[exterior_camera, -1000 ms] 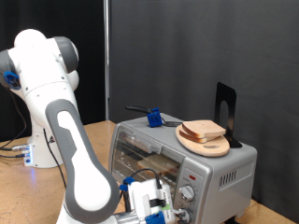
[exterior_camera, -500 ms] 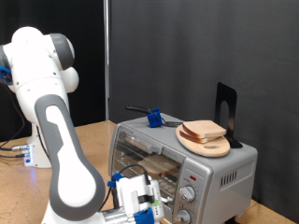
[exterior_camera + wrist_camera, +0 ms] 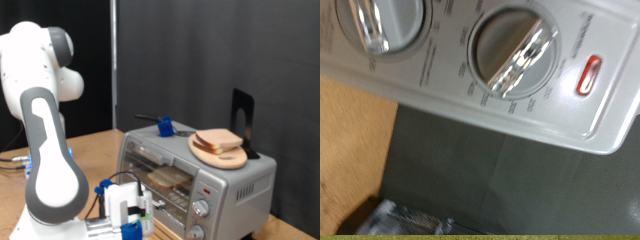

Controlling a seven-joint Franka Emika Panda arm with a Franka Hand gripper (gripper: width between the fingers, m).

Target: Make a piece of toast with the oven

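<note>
The silver oven (image 3: pixel 235 185) stands at the exterior view's lower right, its glass door (image 3: pixel 160 170) facing the camera. A tan shape shows behind the glass. Two pieces of toast (image 3: pixel 218 138) lie stacked on a round wooden plate (image 3: pixel 226 156) on top of the oven. My gripper (image 3: pixel 140 210) is low at the exterior view's bottom, in front of the lower left of the oven's front; its fingers do not show clearly. The wrist view looks at the oven's panel with two round knobs (image 3: pixel 515 55) (image 3: pixel 382 22) and a red light (image 3: pixel 588 77). A finger shows at the bottom left there.
A blue object with a dark handle (image 3: pixel 163 126) and a black stand (image 3: pixel 240 118) sit on the oven's top. A wooden table (image 3: pixel 100 150) carries everything. A black curtain hangs behind. The white arm fills the exterior view's left.
My hand has drawn back from the oven's knob panel towards the exterior view's left. The arm has swung left with it. Toast and plate have not moved.
</note>
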